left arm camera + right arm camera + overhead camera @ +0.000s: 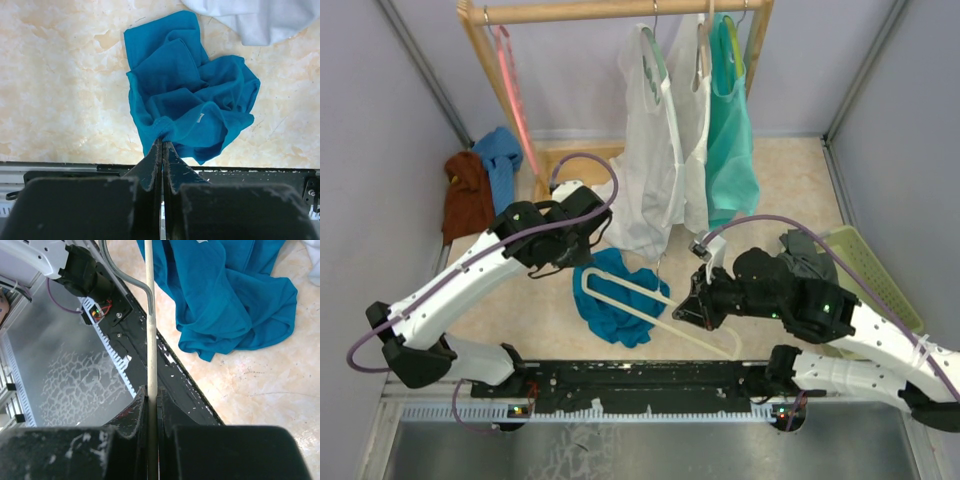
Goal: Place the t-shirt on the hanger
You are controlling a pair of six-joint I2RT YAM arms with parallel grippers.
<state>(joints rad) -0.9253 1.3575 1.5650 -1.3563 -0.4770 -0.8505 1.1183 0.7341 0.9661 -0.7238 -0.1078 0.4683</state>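
T-shirt (190,95) is what you are working on, and it sits crumpled in a soft heap on the pale marbled table (60,75), close to the near edge and between the two arms. It is thin teal knit, folded over itself in loose creases, with a small white label (200,118) showing at the collar. Your left gripper (161,150) has its fingers pressed together on a pinch of the nearest hem or collar edge; I judge that this grip is there to lift and open the cloth so the hanger can go in. Your right gripper (151,400) is clamped tight on the hanger (150,315), a slim, stiff, cream rod that runs straight out from the fingers, with its grey wire hook (127,278) curving off to one side. From above, the hanger lies low across the shirt's near side, pointing toward the heap. Holding it by one arm leaves the far end free to slide into the neck. Limp fabric will sag and bunch, so you will need a clear opening first.
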